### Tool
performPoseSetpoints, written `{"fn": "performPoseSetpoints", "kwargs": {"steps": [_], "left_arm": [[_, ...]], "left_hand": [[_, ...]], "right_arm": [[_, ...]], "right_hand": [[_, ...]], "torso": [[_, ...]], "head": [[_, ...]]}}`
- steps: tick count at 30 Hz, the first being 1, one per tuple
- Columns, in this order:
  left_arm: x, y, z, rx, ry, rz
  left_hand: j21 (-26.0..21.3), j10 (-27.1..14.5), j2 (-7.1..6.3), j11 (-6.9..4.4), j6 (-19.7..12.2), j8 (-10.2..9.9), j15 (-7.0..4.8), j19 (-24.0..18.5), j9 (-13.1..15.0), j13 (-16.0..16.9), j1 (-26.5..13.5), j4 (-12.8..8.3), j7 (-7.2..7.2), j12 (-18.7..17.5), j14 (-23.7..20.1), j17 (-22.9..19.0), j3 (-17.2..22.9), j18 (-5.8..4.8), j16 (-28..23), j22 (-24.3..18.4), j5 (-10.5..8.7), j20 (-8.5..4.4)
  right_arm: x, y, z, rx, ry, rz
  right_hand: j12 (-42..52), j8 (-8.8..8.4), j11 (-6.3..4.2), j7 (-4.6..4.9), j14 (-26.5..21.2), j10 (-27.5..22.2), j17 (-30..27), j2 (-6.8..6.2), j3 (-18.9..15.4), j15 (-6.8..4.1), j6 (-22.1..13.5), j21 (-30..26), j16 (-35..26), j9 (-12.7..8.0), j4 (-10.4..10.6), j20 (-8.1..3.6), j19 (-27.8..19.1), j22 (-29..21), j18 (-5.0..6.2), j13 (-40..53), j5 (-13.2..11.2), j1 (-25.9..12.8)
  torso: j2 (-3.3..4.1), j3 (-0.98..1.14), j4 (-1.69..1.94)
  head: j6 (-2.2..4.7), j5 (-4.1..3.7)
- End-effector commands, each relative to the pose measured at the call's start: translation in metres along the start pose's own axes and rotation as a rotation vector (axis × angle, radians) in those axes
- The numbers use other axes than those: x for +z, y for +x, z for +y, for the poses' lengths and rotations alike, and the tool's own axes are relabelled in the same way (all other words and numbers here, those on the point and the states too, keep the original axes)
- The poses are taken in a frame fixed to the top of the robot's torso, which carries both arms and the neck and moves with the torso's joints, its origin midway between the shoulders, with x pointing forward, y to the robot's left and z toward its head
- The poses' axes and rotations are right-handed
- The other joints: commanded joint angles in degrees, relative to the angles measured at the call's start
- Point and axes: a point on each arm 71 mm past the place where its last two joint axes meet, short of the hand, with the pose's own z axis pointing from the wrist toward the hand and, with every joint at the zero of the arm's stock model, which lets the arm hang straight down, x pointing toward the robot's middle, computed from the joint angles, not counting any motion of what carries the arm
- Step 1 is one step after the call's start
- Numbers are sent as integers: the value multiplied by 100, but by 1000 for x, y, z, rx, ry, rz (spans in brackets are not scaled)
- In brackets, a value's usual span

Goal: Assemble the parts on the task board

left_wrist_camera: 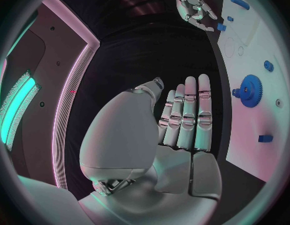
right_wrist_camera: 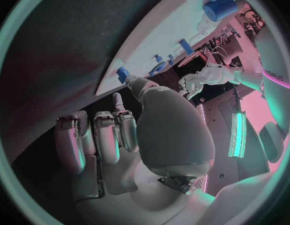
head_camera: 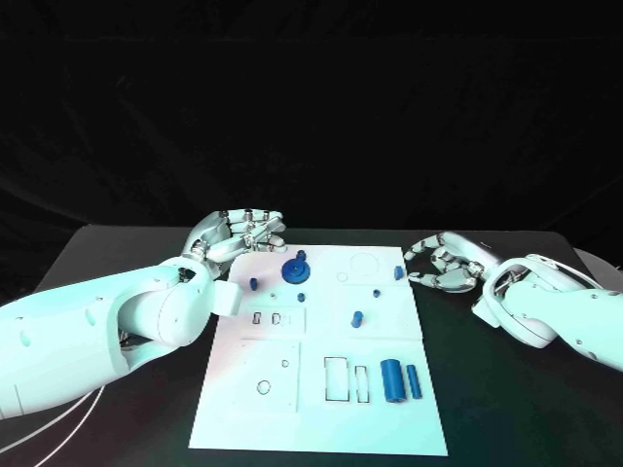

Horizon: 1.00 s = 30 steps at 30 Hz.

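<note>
**Partly assembled: far end of board populated, near end outstanding**

Evidently under way, not finished. On the task board (head_camera: 318, 409), white, centre of the head view: a blue gear (head_camera: 296, 269) standing at upper centre, small blue pegs seated nearby, including one at the upper left (head_camera: 253, 284) and one near the middle (head_camera: 356, 317). Judged as placed, though seating depth too small to confirm. Lying loose at lower right of the board: a thick blue cylinder (head_camera: 391, 378) and a thin blue rod (head_camera: 414, 380) just beside it, next to two empty outlined slots (head_camera: 348, 378). Further round and oblong recesses on the board's lower left unfilled.

Left hand (head_camera: 241, 234) off the board's upper-left corner, above the bare tabletop (head_camera: 129, 243); fingers (left_wrist_camera: 189, 112) straight, side by side, holding nothing. Right hand (head_camera: 442, 262) off the upper-right edge, fingers (right_wrist_camera: 98, 137) loosely curled, nothing held.

Both hands well apart from the loose cylinder and rod, but right fingertips close beside a small blue piece at the board's upper-right edge. No obstruction between hands and remaining parts; standing gear and pegs a likely snag for any reach across the board.
</note>
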Motion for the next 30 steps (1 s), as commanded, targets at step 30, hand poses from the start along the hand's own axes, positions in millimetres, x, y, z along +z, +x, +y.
{"fn": "performPoseSetpoints", "kwargs": {"steps": [30], "left_arm": [[0,2,-1,-12,9,17]], "left_hand": [[5,61,-20,-1,19,-35,-4,46,-11,2,-37,-11,14,-40,-45,18,51,71,20,-8,-24,3]], "right_arm": [[13,19,9,10,-8,62]], "right_hand": [[53,36,29,-19,598,103,1508,117,128,26,183,25,32,23,-43,44,599,1506,-82,963,80,25]], "torso": [[3,7,-6]], "head": [[-100,51]]}}
